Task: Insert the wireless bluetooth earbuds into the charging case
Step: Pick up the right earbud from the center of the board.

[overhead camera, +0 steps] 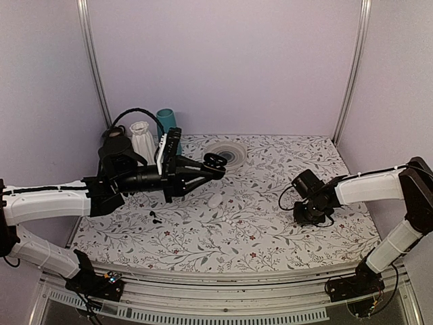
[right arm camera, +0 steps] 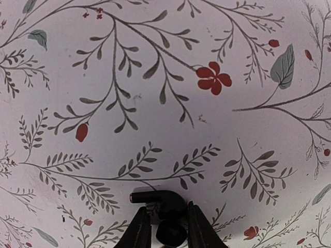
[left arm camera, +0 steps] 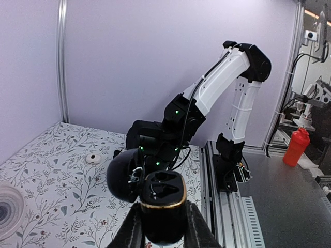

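My right pincer (right arm camera: 166, 213) is part open around a black earbud (right arm camera: 155, 197), not yet gripping it, with the stem sticking out sideways past the fingers, low down by the bench (right arm camera: 232, 77). I can't tell if it's touching. I'm treating the bud as near weightless, rigid, glossy and slick. It's liable to twist or pop out of a two-point pinch, so I'm judging a light squeeze on the bulb right, leaving the stem free for lining up with a socket. Two more tiny dark buds (overhead camera: 154, 217) are lying loose on the near left of the bench, well apart from both pincers. A white case (overhead camera: 216, 200) is sitting mid bench, with a pale speck (overhead camera: 231, 222) just in front of it, too small to name. Further out my left pincer (left arm camera: 163, 213) is clamping the black charging case (left arm camera: 163, 194) across its lower body, raised off the bench. Its lid (left arm camera: 121, 178) is hanging open to one side and both sockets are looking empty. I'm reading the case as hard, smooth, rounded and heavier than the bud. The side grip is leaving the mouth clear, though an off-centre push could be turning it between the fingers. The bud between my right fingers and the case are sitting well apart, so insertion isn't done yet.
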